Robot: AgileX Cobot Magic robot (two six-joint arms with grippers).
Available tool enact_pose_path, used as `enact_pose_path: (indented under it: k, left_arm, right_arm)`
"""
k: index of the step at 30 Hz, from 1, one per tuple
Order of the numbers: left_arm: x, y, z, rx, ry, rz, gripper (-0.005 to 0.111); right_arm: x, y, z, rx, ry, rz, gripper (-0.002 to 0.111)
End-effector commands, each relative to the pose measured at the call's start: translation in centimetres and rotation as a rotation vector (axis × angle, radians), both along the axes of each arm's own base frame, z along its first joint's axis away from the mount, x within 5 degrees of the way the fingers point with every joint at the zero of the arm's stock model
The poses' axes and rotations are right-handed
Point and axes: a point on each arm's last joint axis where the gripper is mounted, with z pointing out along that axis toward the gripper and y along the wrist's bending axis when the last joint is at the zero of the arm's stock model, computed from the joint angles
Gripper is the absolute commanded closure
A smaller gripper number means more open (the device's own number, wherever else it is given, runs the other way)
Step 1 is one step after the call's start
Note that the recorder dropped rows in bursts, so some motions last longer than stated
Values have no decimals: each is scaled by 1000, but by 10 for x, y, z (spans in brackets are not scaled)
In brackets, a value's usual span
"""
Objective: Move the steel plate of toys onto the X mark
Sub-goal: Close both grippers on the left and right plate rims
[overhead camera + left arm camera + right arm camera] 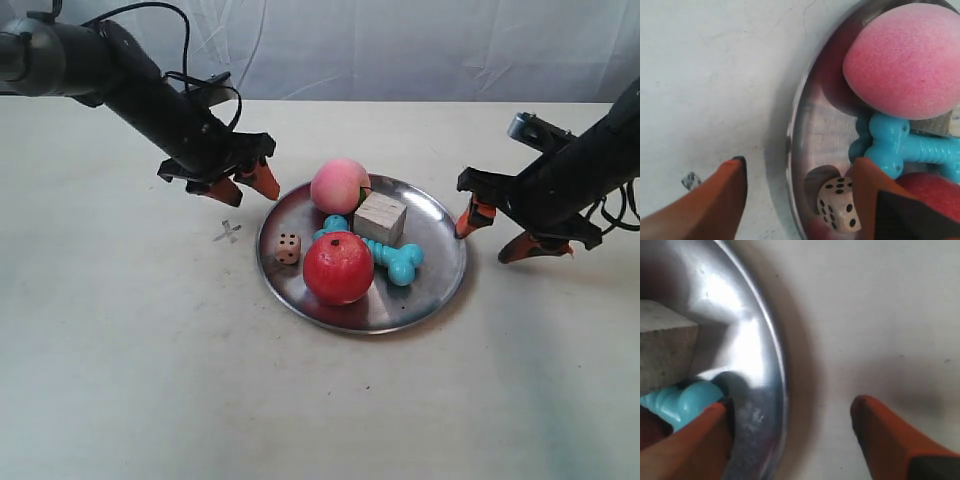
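**Both hands open astride the plate rim, nothing gripped yet**

Exterior view: the plate [437, 262] sits on the counter [120, 380] with the toys aboard: peach [340, 185], cube [381, 218], bone [390, 255], apple [338, 268] and die [288, 248]. The X mark [228, 232] lies just beside the rim on the die's side, uncovered. One hand is at each side of the plate.

Left wrist view: my left hand [800, 161] is spread wide and holds nothing. One finger is outside the rim, the other inside by the die [840, 202]. If I close here, I reckon that inner finger may knock the die.

Right wrist view: my right hand [790, 405] is likewise spread and empty, with the rim between its fingers and the inner one close to the bone [680, 402]. The thin, shiny rim could slip out of a pinch. If one hand bites or lifts first, the plate tilts and the round toys probably roll off.
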Motion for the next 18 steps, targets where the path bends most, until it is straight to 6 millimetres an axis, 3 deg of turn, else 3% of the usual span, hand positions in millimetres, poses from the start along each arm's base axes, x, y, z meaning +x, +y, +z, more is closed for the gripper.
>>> enact_pose_path:
  k: [1,18]
  left_arm:
    - [-2,-6,-16,28,44,-15,47]
    - [-11,-22,-47,40,124,-57,47]
  right_arm:
    - [9,3,-11,66,46,39,42]
    - [12,8,-48,136,101,31,42]
